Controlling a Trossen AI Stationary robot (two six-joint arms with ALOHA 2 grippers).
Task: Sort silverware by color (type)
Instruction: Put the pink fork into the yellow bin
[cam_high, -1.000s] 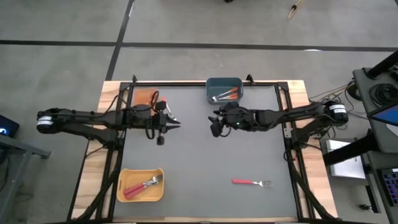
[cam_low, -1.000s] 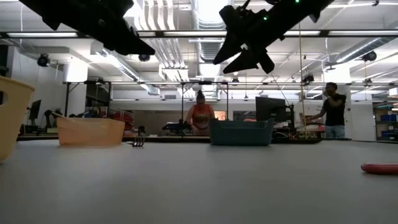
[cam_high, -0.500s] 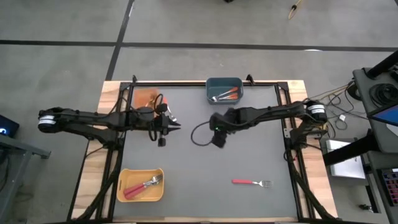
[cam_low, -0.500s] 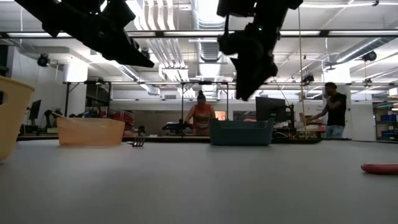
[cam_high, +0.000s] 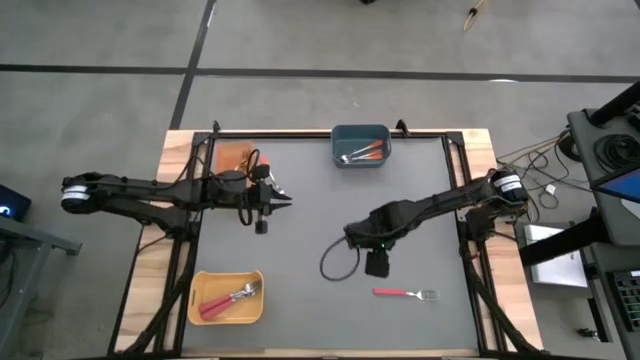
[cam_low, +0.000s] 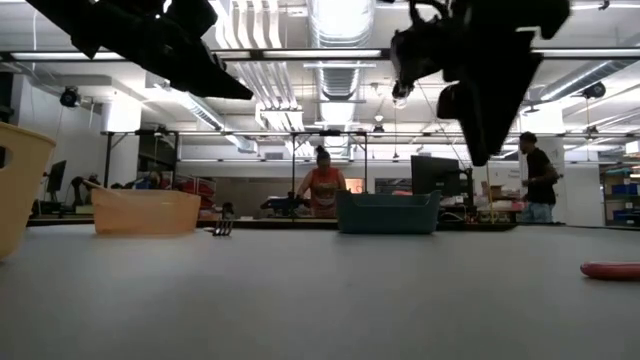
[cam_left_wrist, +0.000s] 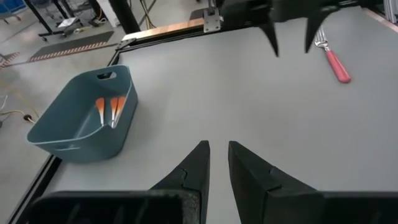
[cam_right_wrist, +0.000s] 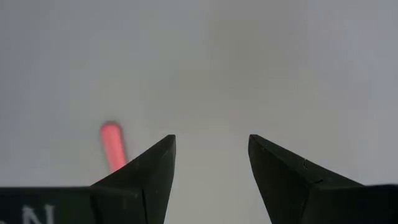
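Presently, right gripper (cam_high: 376, 262): jaws about half open, nothing between them, hanging above the grey table (cam_high: 300, 240) at lower centre of the high view, just above the loose fork.

Left gripper (cam_high: 277, 200): fingers (cam_left_wrist: 194, 169) nearly together with a thin gap, holding nothing, at left centre of the high view.

Loose fork (cam_high: 405, 293): red-pink handle, silver tines; lies flat at lower right of the high view, long axis running left to right, tines toward the right edge.

Yellow bin (cam_high: 226, 297), lower left: forks with red-pink handles (cam_high: 228, 300).

Blue-grey bin (cam_high: 361, 145), top centre: forks with orange handles (cam_high: 366, 153), handles toward the right.

Orange bin (cam_high: 231, 156), upper left, partly behind the left arm; contents not discernible.
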